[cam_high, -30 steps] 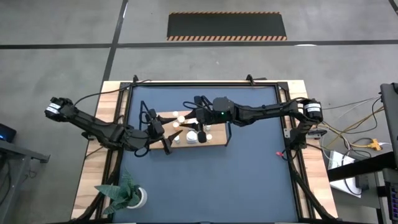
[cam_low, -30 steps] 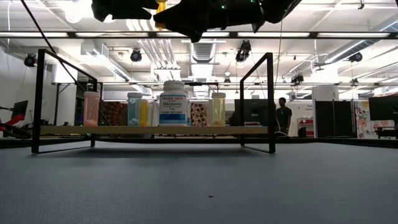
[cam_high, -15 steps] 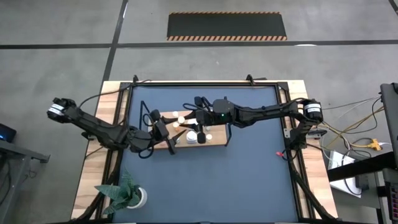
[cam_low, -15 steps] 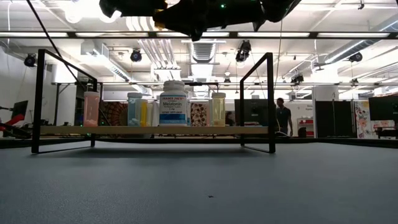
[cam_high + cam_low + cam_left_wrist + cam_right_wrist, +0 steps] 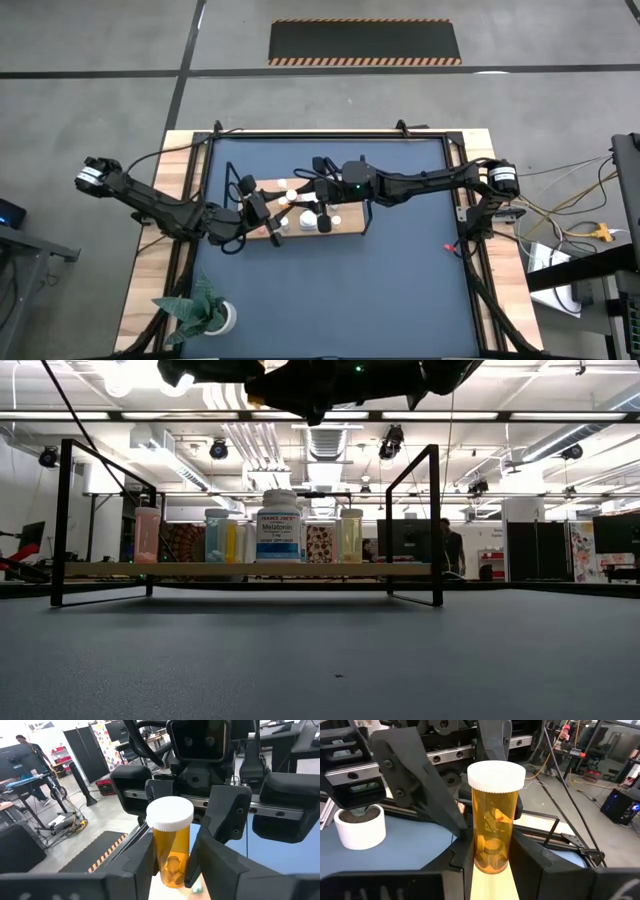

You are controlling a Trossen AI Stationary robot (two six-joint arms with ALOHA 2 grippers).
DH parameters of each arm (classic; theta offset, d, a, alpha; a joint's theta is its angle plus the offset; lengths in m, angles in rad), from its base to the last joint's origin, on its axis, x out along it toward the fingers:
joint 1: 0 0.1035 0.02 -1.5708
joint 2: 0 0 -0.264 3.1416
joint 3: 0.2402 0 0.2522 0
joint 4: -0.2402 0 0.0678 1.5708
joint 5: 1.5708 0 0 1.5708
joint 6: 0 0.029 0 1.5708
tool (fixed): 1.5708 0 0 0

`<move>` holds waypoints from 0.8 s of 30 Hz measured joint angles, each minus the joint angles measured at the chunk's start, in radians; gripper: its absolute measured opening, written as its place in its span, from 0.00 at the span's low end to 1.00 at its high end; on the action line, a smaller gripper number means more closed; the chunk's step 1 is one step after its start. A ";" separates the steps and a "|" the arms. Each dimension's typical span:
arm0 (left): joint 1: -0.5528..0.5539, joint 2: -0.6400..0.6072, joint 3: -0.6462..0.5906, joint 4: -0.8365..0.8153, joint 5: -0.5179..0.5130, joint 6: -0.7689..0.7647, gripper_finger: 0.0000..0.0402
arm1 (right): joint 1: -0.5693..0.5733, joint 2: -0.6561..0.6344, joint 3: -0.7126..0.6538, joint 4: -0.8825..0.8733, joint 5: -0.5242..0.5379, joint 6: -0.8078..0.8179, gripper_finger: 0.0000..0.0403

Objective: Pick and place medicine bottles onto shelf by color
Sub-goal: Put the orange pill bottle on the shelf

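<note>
— Medicine bottles first: where is the one being handled?

— An amber bottle (image 5: 496,820) with a white cap stands upright between the fingers (image 5: 540,870) of the right gripper (image 5: 494,865), which are pressed against its sides and hold it. It is in the air above the shelf (image 5: 330,570).

— And the other arm?

— The left gripper (image 5: 172,870) faces the right one head-on, and the same bottle sits inside it too. Whether it is clamped there or loose, I cannot tell.

— What is on the shelf?

— A row of bottles on the wooden board, beneath the two grippers: a large white labelled bottle (image 5: 279,526) in the middle, a pink one (image 5: 147,535) at one end, and yellowish and pale ones between and beside them.

— The surface?

— A dark blue tabletop (image 5: 320,660) in a wooden surround. A white pot with a green plant (image 5: 205,312) stands at its corner, well apart from the fingers.

— The room?

— A big hall with strip lights and ducts on the ceiling, dark partitions and screens. A person (image 5: 450,545) stands far behind the shelf. A black mat with striped edges (image 5: 365,42) lies on the grey floor beyond the table.
</note>
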 joint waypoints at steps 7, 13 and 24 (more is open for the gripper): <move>0.000 0.000 -0.001 0.016 0.000 0.000 0.24 | 0.001 0.000 0.000 0.001 0.000 0.000 0.23; 0.000 0.001 -0.003 0.017 0.001 -0.001 0.22 | 0.002 0.000 0.000 0.000 0.000 0.000 0.23; 0.000 0.001 -0.015 0.023 0.006 -0.001 0.21 | 0.002 0.001 0.000 -0.005 0.000 0.005 0.27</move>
